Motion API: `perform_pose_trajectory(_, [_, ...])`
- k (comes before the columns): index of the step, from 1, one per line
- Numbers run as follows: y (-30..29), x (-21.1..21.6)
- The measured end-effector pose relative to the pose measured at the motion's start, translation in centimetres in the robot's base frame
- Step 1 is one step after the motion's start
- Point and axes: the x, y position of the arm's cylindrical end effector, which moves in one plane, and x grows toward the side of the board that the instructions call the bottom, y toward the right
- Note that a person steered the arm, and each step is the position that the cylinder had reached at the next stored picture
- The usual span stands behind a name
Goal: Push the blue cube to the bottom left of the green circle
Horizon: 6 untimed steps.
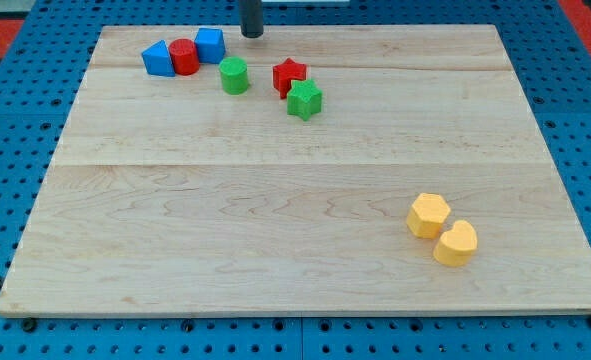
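At the far edge of the wooden board [275, 200], a little left of centre, the rod's tip [251, 35] rests on the wood. There is no pincer on this arm, only the bare rod, so nothing is clenched or released. The tip stands just to the right of the blue cube [210, 44], close but apparently not touching.

The blue cube sits at the right end of a tight far-left cluster, pressed against a red cylinder [184, 57], which in turn touches a second blue block [158, 59] of slanted shape. The green circle [234, 75] lies just nearer and slightly right of the cube.

To do this well, I would judge the tip should get round to the cube's far side and nudge it toward the near edge, keeping it left of the green circle without dragging the red cylinder along. A short, steady push looks enough; the risk is clipping the green circle itself.

Counting: two blue blocks, two red ones (the cylinder and a red star [289, 75]), two green ones (the circle and a green star [304, 100]), and two yellow blocks at the near right, a hexagon [428, 215] touching a heart [456, 243].
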Motion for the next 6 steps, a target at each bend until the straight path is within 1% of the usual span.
perform_pose_trajectory(1, [-5.8, 2.4])
perform_pose_trajectory(3, [-4.6, 12.7])
perform_pose_trajectory(4, [-8.2, 13.0])
perform_pose_trajectory(5, [-13.9, 10.6])
perform_pose_trajectory(6, [-13.3, 6.2])
